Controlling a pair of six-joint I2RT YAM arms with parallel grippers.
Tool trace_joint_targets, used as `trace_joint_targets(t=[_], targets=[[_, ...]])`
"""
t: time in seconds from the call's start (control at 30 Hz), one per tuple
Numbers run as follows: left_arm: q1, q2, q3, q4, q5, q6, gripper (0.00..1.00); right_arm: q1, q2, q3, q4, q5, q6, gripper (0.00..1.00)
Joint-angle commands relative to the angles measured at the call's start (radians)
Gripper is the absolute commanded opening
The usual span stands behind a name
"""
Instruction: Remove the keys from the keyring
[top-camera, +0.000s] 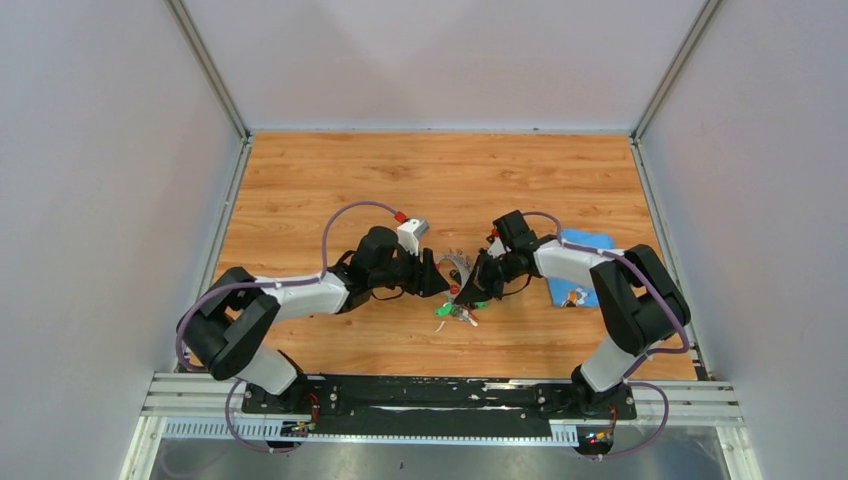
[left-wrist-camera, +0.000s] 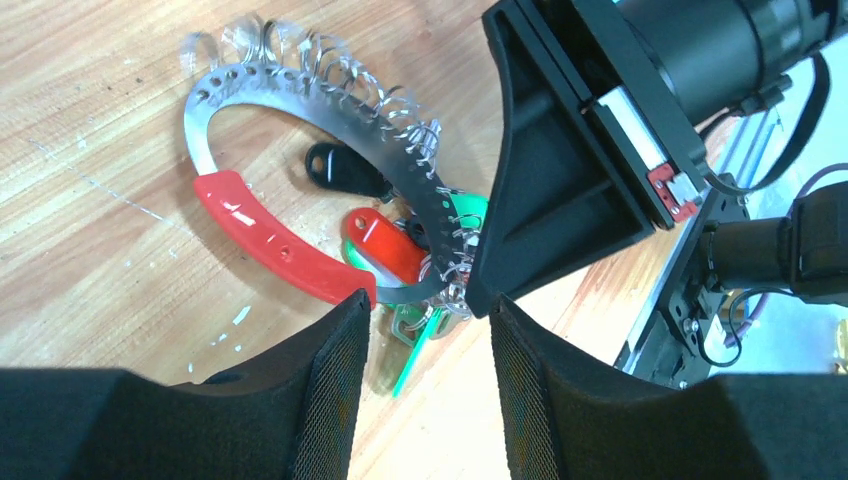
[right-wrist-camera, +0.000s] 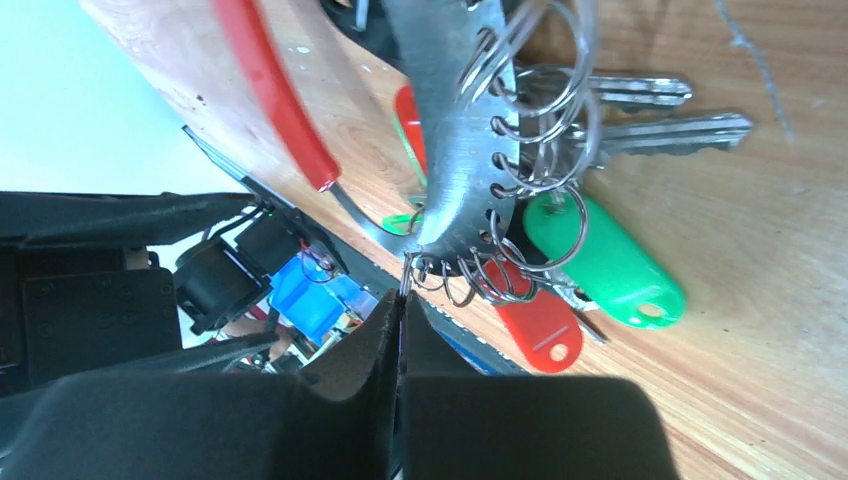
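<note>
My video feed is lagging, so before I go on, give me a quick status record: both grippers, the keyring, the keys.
left gripper: open, fingers apart just short of the key bunch, beside the ring's red curved part
right gripper: shut on the keyring, pinching a small wire loop at the end of its silver band
keys: bunched on small wire loops along the band near the pinched loop, with green and red tags, lying on the table
blue cloth: by the right arm, apart from the ring
</note>
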Motion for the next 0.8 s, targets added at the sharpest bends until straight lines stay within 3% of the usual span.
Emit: trace_joint_targets(t=[0.0, 0.27, 0.53, 0.6, 0.77], targets=[[0.003, -0.079, -0.041, -0.013, -0.017, 0.055, 0.47, -0.02, -0.037, 0.036, -0.012, -0.051, 0.052, 0.01], [-0.028, -0.204, -0.117, -0.013, -0.055, 0.085, 0.39, -0.026, -0.075, 0.064, -0.011, -0.069, 0.12, 0.01], [-0.081, -0.226, -0.172, 0.042, -0.224, 0.204, 0.43, -0.026, -0.092, 0.074, 0.008, -0.084, 0.164, 0.01], [-0.087, -0.236, -0.228, 0.18, -0.23, 0.273, 0.42, -0.026, -0.098, 0.075, 0.001, -0.083, 0.158, 0.01], [-0.094, -0.208, -0.427, 0.714, -0.205, 0.406, 0.45, -0.026, -0.115, 0.075, -0.017, -0.075, 0.132, 0.01]])
